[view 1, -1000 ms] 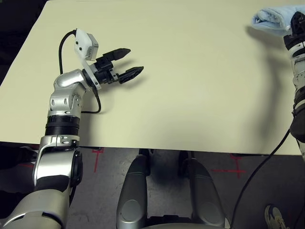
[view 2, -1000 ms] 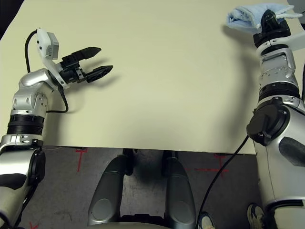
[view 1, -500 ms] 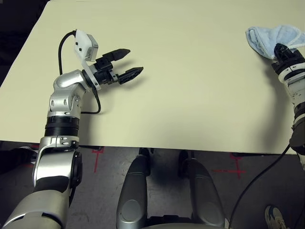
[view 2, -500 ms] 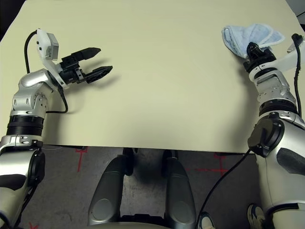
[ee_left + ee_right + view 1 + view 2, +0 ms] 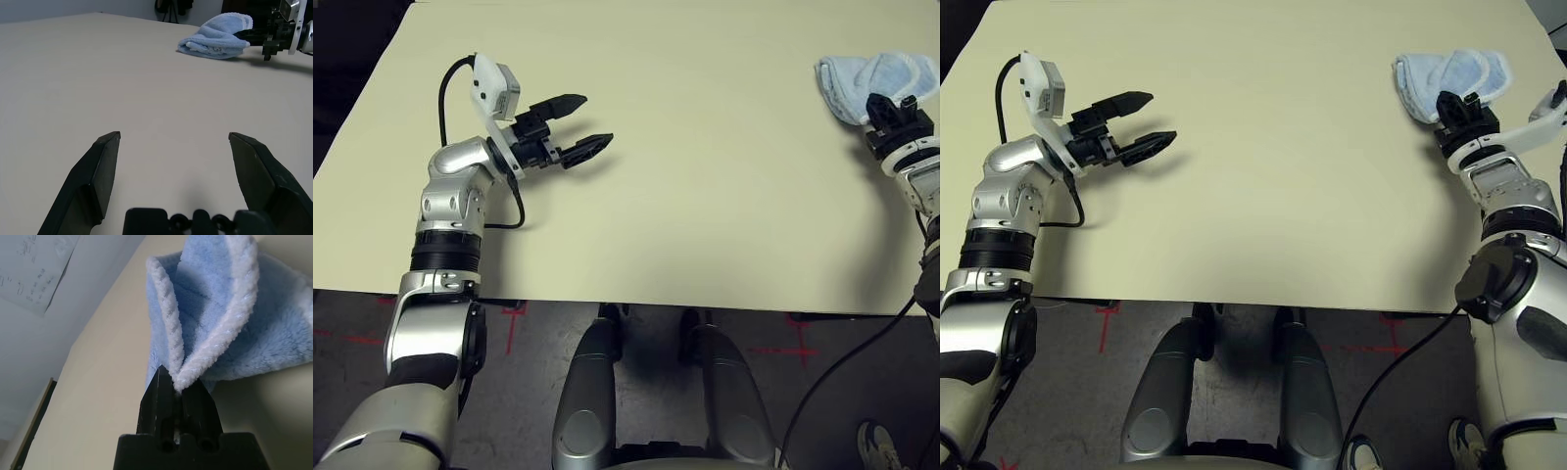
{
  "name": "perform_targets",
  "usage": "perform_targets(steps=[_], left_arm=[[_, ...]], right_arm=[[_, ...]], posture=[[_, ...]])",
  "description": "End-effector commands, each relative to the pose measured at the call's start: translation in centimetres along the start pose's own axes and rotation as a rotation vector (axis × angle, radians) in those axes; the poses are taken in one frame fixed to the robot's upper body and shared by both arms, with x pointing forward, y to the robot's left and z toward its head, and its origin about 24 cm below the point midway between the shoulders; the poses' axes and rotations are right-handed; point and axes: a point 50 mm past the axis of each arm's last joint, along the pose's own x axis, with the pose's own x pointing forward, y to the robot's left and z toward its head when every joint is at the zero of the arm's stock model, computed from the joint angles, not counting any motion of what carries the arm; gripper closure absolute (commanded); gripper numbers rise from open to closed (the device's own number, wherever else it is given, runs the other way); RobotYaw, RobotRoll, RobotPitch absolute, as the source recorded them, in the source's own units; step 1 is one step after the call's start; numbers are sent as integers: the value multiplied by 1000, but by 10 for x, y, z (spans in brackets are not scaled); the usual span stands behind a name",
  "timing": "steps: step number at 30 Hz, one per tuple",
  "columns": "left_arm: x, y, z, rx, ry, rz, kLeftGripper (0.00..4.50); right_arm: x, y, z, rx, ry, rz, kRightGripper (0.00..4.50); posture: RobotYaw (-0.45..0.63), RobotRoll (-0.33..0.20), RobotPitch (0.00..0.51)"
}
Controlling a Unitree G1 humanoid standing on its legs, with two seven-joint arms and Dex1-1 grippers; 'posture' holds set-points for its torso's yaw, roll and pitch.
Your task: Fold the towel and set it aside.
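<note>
The towel (image 5: 1454, 73), light blue terry cloth with a whitish stitched border, lies bunched in folds at the far right of the cream table (image 5: 1293, 196). My right gripper (image 5: 1455, 100) sits at its near side, shut on the towel's border. In the right wrist view two border edges (image 5: 215, 347) run together into the closed fingertips (image 5: 178, 382). My left gripper (image 5: 597, 118) hovers open and holds nothing over the table's left part, far from the towel. Its wrist view shows the spread fingers (image 5: 105, 161) and, far across the table, the towel (image 5: 215, 41) with the right gripper (image 5: 266, 36) beside it.
A black cable (image 5: 445, 88) loops from the left wrist camera along the forearm. The table's front edge (image 5: 656, 305) runs just ahead of me, with grey floor and red tape marks (image 5: 793, 351) below. The right edge of the table lies close behind the towel.
My right gripper has drawn back toward me with the towel's edge in it, and the towel has come nearer from the far right corner. The left gripper shifted slightly.
</note>
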Motion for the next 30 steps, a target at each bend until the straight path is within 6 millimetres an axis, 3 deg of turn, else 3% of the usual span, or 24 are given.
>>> perform_targets(steps=[1,13,14,24,30], left_arm=[[3,-1,-1,16,17,-31,0],[8,0,-1,13,14,-45,0],[9,0,-2,12,13,-42,0],[8,0,-5,-2,12,-21,0],[12,0,-5,-1,8,-23,0]], right_arm=[[-9,-9,7,17,-22,-22,4489],[-26,-16,18,57,17,-10,4489],[-26,-16,17,58,24,-15,3832],[-38,-8,21,106,101,77,123],[-29,-6,1,103,104,51,51]], posture=[[36,0,318],[16,0,314],[14,0,314],[10,0,313],[-5,0,312]])
